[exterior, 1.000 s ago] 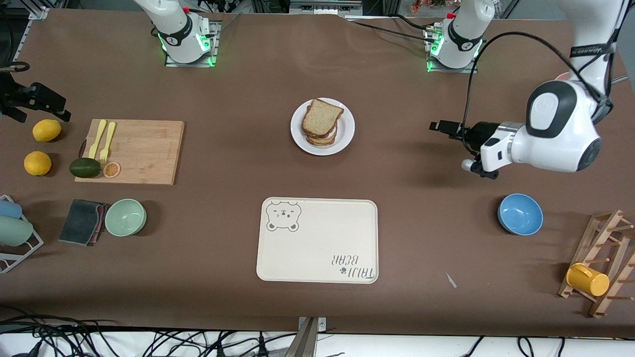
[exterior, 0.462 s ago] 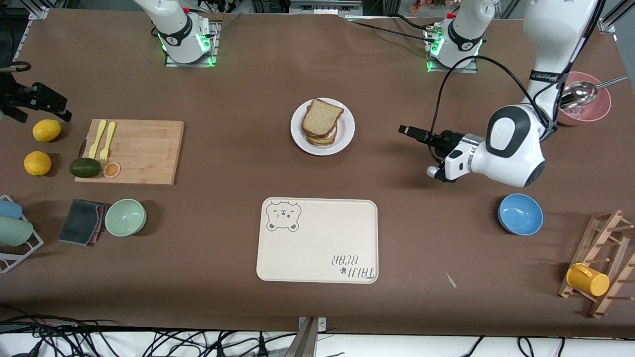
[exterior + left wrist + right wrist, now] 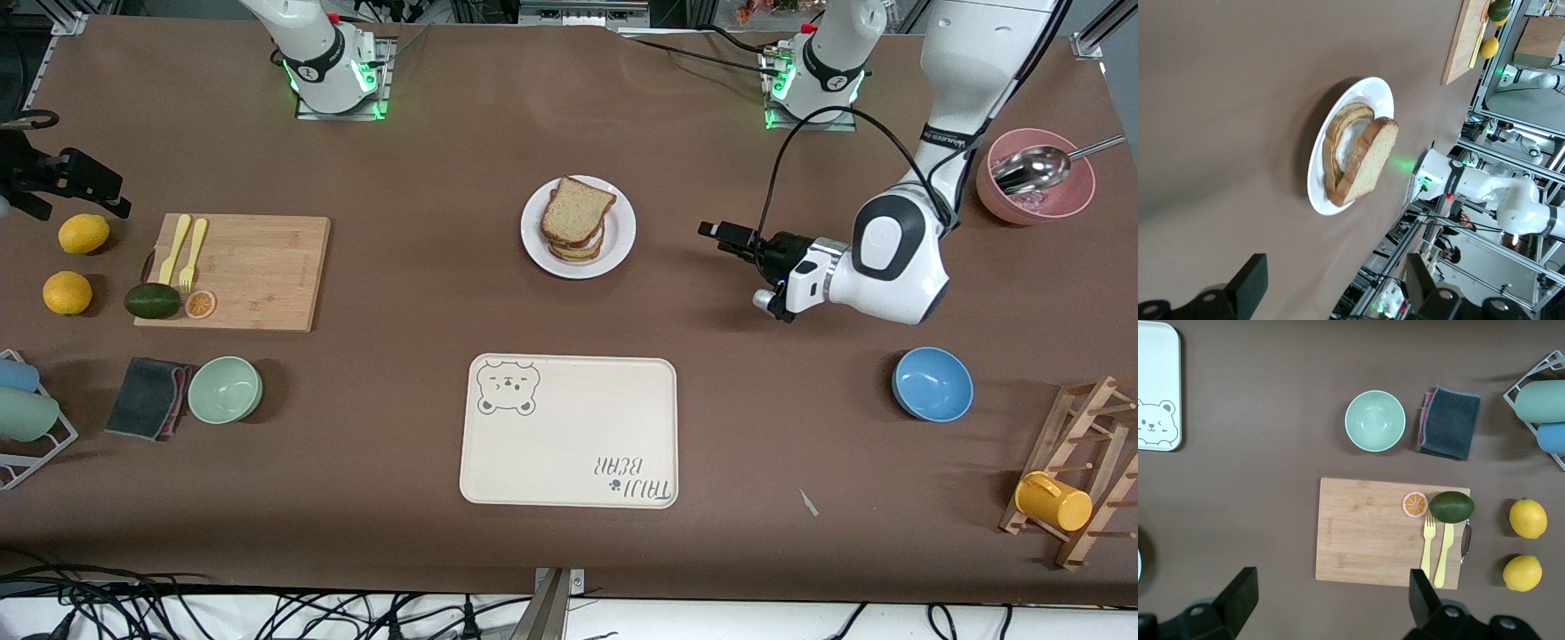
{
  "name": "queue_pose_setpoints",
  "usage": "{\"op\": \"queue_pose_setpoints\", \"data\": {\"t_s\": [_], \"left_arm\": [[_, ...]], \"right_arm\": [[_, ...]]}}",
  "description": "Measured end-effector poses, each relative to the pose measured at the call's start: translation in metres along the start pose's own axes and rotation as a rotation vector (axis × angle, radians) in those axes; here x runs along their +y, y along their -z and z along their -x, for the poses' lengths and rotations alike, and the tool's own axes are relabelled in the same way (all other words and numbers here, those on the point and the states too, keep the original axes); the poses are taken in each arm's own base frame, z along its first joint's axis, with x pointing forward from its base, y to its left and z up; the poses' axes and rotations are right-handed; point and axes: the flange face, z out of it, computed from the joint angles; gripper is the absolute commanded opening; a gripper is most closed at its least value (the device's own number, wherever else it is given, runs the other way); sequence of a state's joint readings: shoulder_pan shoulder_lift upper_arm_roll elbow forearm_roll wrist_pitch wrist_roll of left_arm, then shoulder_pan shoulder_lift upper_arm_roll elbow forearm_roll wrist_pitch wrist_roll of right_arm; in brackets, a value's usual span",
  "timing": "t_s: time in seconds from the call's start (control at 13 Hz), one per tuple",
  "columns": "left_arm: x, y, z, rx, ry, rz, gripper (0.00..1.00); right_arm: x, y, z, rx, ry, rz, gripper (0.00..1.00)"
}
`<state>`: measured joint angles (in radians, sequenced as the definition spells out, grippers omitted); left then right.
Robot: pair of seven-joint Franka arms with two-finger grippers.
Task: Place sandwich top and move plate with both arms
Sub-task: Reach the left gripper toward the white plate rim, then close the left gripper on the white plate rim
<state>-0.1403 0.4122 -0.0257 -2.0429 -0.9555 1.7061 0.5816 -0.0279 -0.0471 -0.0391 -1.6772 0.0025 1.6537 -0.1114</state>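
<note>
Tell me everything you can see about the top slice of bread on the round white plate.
The top slice of light brown speckled bread has a darker crust, straight sides and a rounded end. It rests tilted on the stacked slices under it, overhanging them on one side, all on the round white plate near the middle of the table. In the left wrist view something white shows between the lower slices. No gripper touches it.

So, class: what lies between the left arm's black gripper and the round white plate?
Only bare brown table; the front view shows left gripper open beside plate.
</note>
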Motion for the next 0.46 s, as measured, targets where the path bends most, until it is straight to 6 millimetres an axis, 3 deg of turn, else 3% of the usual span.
{"op": "queue_pose_setpoints", "data": {"t_s": [0.46], "left_arm": [[-0.009,-0.066,-0.015,-0.043,-0.138,0.030,1.00]], "right_arm": [[0.000,0.000,0.000,0.001,0.000,0.000,1.00]]}}
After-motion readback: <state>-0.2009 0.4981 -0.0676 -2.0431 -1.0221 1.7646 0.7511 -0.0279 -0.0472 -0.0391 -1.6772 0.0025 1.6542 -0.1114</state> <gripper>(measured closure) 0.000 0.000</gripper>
